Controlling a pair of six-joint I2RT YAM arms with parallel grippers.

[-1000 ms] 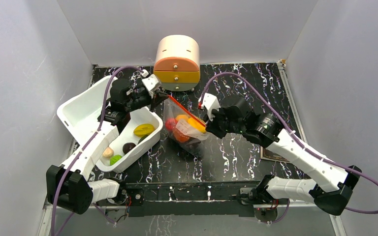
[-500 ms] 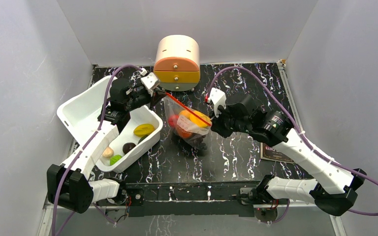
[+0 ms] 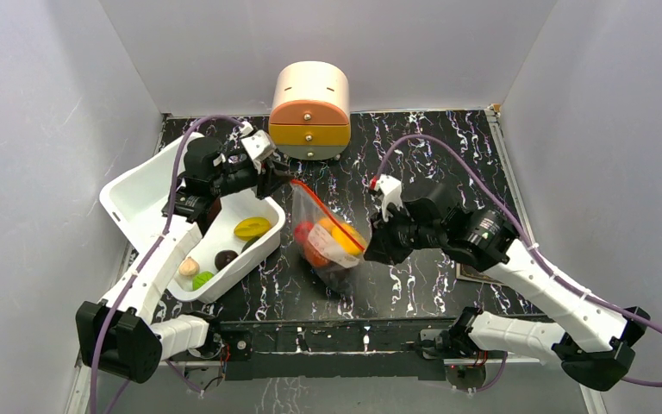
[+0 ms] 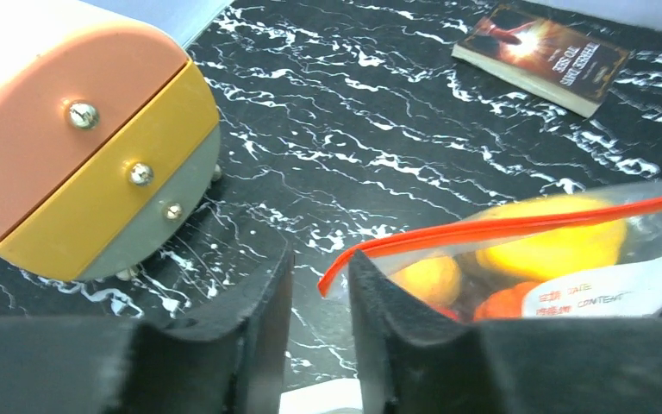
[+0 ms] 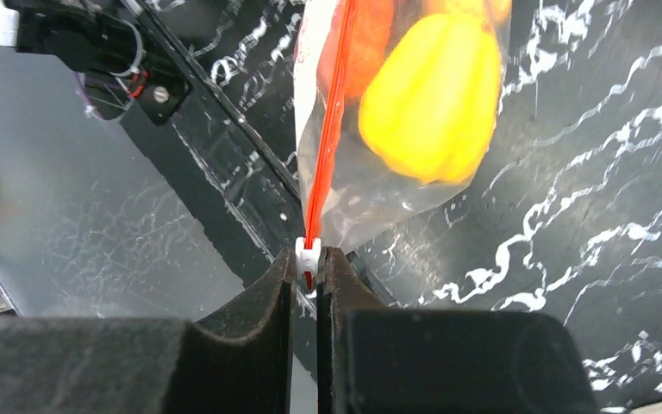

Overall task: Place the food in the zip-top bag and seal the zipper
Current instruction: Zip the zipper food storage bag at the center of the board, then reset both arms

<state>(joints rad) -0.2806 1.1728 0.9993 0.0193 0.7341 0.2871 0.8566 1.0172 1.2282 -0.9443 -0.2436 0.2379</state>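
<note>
Top external: one zip-top bag [image 3: 338, 251], five food pieces [image 3: 251, 228] in tub [image 3: 129, 186]

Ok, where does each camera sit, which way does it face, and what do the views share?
Top external: above and behind the bases, looking down on the table; both arms, left gripper and right gripper show.
Left wrist: on the left arm, facing across the table toward the drawer box and book; its parted fingers show.
Right wrist: on the right arm, looking down its shut fingers, which pinch the slider tab.
Shared: all three see the zipper of the zip-top bag.
</note>
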